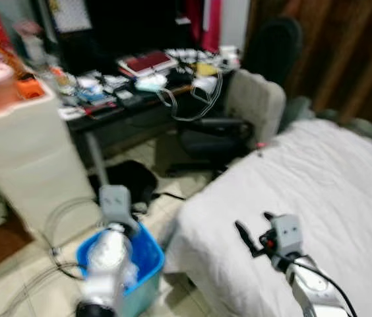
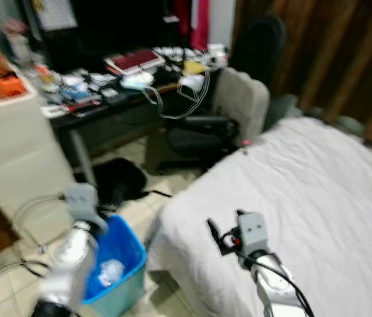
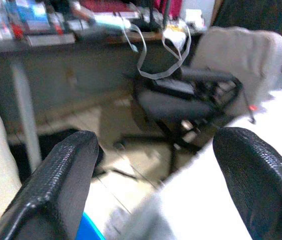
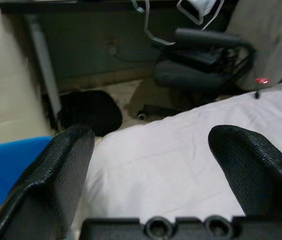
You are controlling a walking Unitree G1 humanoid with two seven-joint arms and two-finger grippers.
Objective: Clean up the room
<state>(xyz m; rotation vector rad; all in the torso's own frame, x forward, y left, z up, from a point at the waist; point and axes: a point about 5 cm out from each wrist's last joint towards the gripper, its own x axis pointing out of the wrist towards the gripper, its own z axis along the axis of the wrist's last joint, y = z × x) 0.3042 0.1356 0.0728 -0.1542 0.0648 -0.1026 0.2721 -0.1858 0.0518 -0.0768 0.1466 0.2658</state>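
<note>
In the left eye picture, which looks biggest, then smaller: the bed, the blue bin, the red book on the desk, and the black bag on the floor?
1. Bed, by far the biggest.
2. Blue bin and black bag look about alike; the bin is nearer and partly behind the left arm, so no ranking.
3. Red book, smallest, but farthest away.

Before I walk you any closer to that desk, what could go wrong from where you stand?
1. The left arm's cables hang in the air beside the blue bin; a step there could snag one.
2. White cords hang off the cluttered desk over the office chair; an arm swinging past might drag things off.
3. The right gripper, open, hovers low above the white bed sheet and could catch it when you turn.
</note>
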